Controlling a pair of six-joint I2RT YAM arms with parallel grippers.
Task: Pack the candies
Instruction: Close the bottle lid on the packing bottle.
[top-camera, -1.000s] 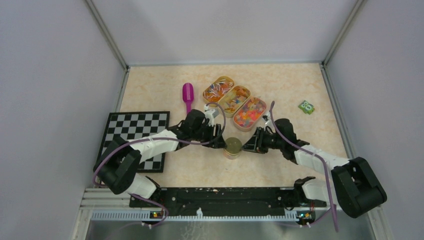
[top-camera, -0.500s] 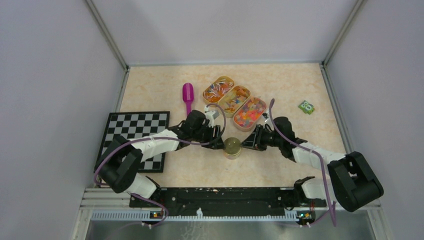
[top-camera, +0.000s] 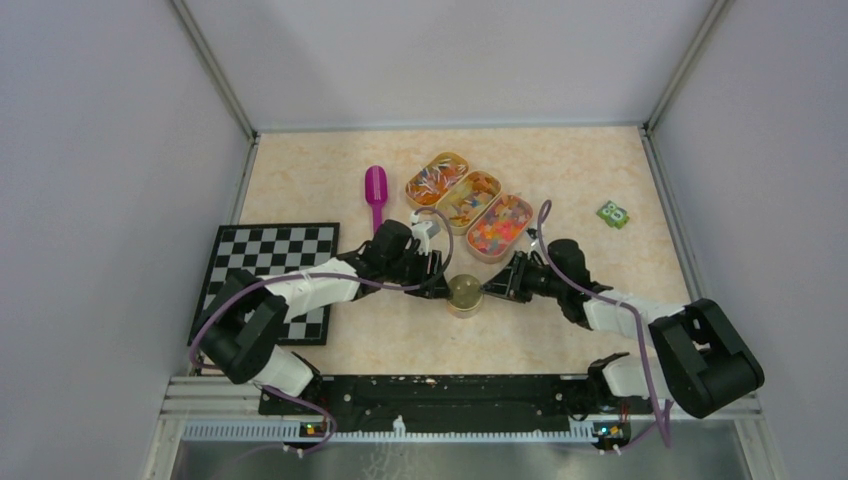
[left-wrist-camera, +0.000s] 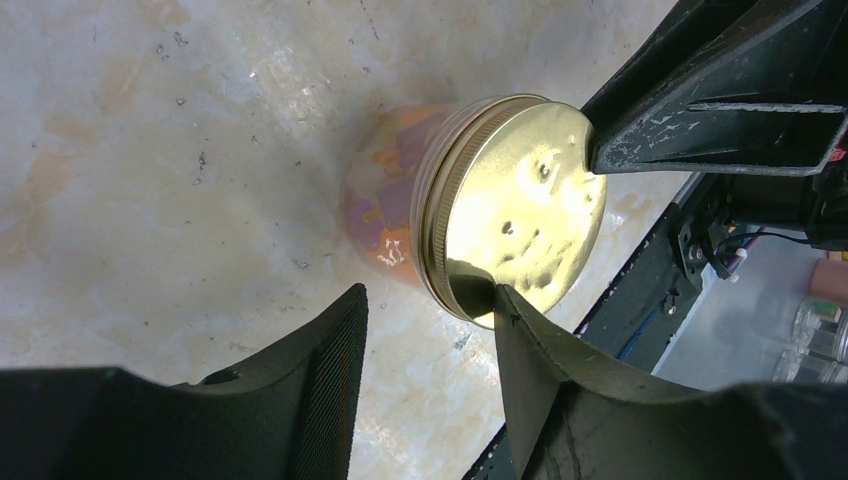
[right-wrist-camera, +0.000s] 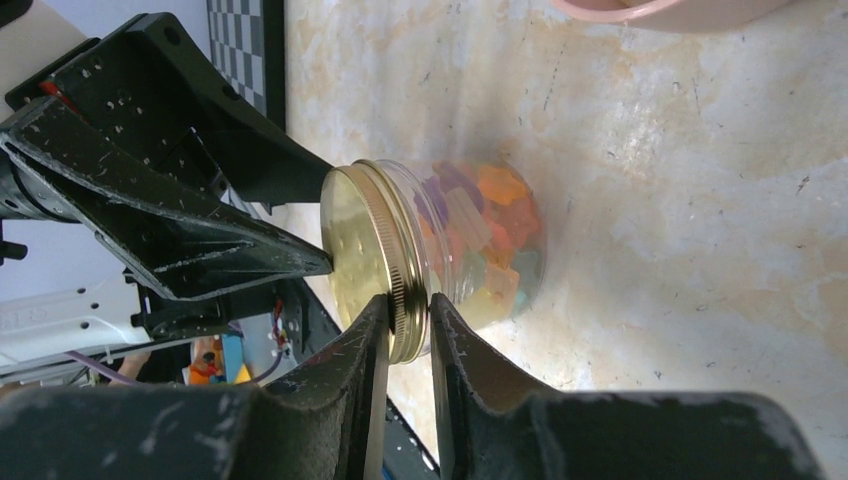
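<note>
One jar (top-camera: 464, 294) of candies (right-wrist-camera: 480, 240) stands mid-table under one gold lid (left-wrist-camera: 520, 200). The right gripper (right-wrist-camera: 405, 305) is clamped on the lid's rim. The left gripper (left-wrist-camera: 428, 300) has its fingers apart, one tip touching the lid. Behind lie three trays (top-camera: 408, 188) heaped with more candies and one scoop (top-camera: 376, 190). One checkerboard (top-camera: 275, 270) lies left and one green block (top-camera: 613, 214) right.

Candies (left-wrist-camera: 385, 200) in the jar (left-wrist-camera: 520, 210) look blurred — a pink tray (right-wrist-camera: 660, 8), perhaps, is cropped.
</note>
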